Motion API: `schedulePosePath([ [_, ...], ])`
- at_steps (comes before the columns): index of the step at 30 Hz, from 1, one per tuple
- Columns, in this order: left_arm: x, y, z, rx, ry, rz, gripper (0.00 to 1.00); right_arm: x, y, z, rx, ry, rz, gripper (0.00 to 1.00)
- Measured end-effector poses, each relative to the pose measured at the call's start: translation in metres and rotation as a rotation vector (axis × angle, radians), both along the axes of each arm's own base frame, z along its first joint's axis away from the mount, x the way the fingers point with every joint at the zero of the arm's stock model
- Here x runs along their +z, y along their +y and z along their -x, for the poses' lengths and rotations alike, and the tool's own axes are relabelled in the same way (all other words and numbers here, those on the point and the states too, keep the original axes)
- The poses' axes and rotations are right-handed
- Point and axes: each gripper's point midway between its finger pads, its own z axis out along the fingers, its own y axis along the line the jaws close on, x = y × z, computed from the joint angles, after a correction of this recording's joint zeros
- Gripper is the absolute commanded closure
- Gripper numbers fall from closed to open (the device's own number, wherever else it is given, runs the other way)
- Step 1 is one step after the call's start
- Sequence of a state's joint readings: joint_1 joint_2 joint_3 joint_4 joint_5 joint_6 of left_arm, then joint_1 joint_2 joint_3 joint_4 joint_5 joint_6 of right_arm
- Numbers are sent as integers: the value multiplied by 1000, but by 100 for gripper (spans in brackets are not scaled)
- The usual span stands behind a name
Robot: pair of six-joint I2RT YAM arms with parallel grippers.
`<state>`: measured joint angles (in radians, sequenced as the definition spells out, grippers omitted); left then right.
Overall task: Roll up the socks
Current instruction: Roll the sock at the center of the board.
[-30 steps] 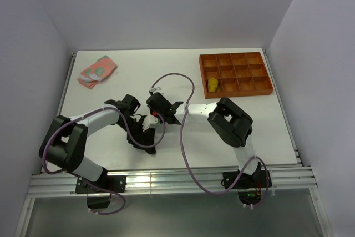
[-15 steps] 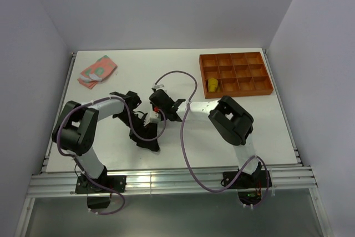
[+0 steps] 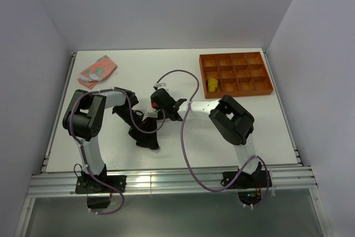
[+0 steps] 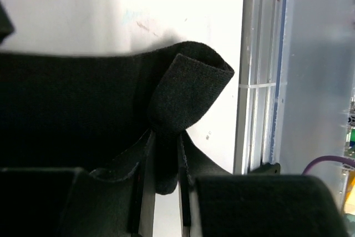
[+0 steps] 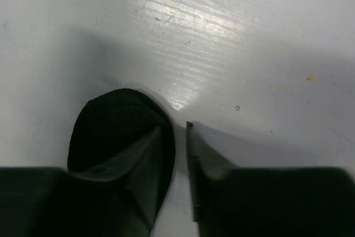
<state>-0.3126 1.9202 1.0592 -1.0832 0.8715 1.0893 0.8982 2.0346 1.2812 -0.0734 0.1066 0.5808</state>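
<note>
Left claw (image 4: 165, 162): I see it clamped on a pinched fold of the black sock (image 4: 188, 92), which lies on the table (image 3: 166, 65) just below frame centre in the top view.

Right claw (image 5: 181, 137): parted by a thin slit, with bare table showing through. Black fabric humps over the finger at lower left of its own view.

Orange tray (image 3: 236, 55), upper right: the mustard-yellow sock (image 3: 212, 85) sits in its lower-left compartment.

Pink sock (image 3: 97, 70): upper left, well apart from both claws.
</note>
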Motion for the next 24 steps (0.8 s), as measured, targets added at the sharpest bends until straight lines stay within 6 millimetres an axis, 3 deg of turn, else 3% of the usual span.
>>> schedulePosePath([
  [2, 1, -2, -2, -1, -1, 15, 100, 3, -1, -4, -10, -18, -16, 49],
  [10, -1, -5, -5, 2, -15, 28, 100, 6, -12, -14, -64, -36, 19, 42],
  [17, -3, 13, 6, 175, 157, -85, 100, 2, -63, -27, -207, 2, 211, 41],
  [24, -4, 14, 8, 199, 184, -116, 100, 1, -87, -25, -255, 3, 224, 42],
])
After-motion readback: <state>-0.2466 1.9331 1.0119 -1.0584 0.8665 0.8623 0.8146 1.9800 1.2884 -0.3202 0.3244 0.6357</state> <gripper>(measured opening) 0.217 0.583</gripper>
